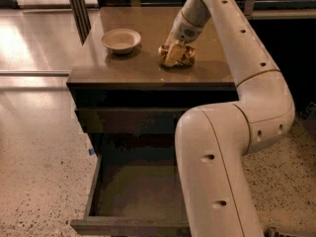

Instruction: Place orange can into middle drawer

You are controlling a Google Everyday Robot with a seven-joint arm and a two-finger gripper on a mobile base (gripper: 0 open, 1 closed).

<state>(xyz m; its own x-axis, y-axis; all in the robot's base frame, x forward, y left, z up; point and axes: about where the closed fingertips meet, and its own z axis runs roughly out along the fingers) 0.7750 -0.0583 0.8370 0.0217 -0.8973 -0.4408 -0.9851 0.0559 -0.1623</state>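
Arm (pixel 217 177): one, white, glossy shell. The lowest link is broad and rises from the bottom edge of the view, with small dark holes along its side.
Elbow (pixel 264 102): rounded joint at far right, folding the arm back up and to the left.
Forearm (pixel 232 28): slimmer link, slanting up to the top edge, with a row of small holes.
Wrist (pixel 190 19): grey-white, angled down and left.
Gripper (pixel 173 54): pale tan, pointing downward at the arm's far end. It is at the can (pixel 185 57), overlapping the can's middle.
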